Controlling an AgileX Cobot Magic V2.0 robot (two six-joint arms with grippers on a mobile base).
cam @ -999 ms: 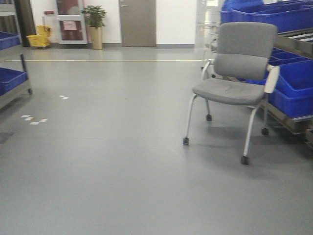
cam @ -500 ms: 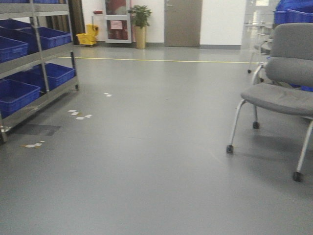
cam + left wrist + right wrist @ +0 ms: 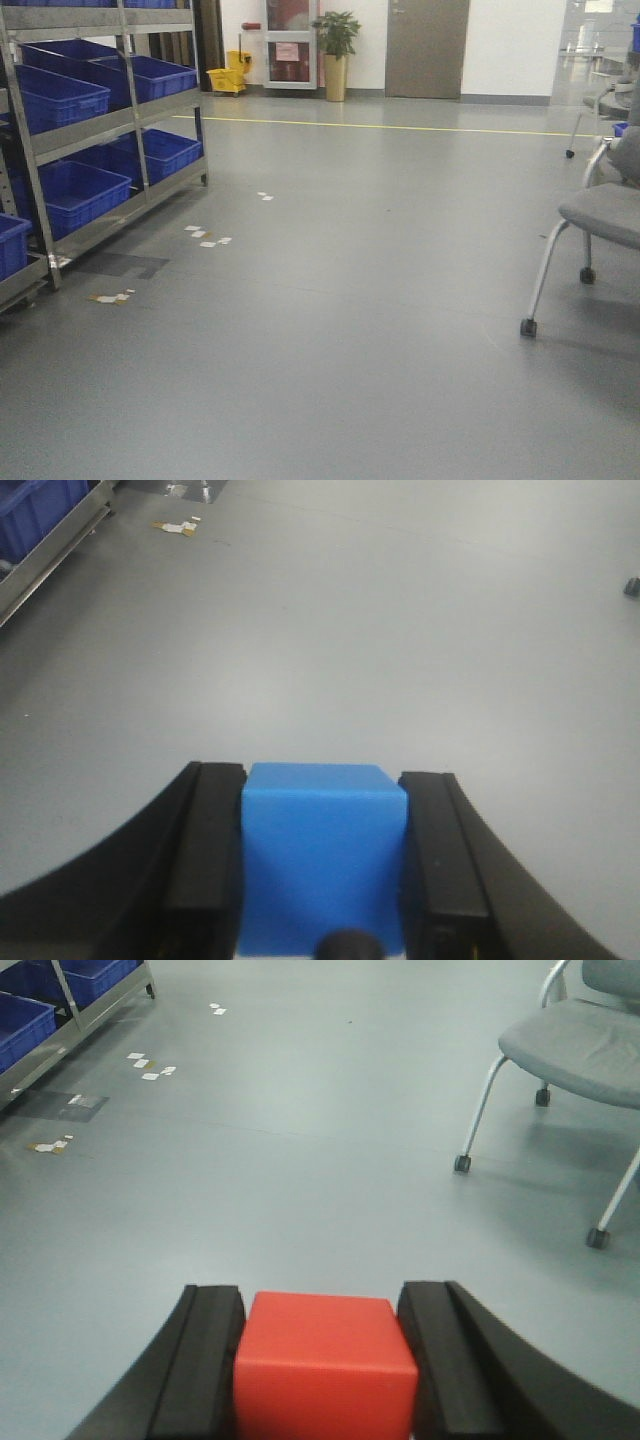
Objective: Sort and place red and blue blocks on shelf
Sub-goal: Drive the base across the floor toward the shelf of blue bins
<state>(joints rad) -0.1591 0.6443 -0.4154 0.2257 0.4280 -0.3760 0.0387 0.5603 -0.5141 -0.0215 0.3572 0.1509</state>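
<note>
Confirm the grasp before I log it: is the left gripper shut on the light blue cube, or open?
Shut: on the left gripper, black fingers sit flush against both sides of the small light blue cube.

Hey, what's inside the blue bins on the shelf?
Only blue inner walls show in the bins on the shelf; their floors are hidden behind the front rims, so contents cannot be told.

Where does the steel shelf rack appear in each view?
Front view: steel shelf rack along the left edge, blue bins on it.
Left wrist view: its bottom rail and part of a blue bin, top-left corner.
Right wrist view: top-left corner, with blue bins.
Shared landmark: tape scraps by the rack's foot.
</note>
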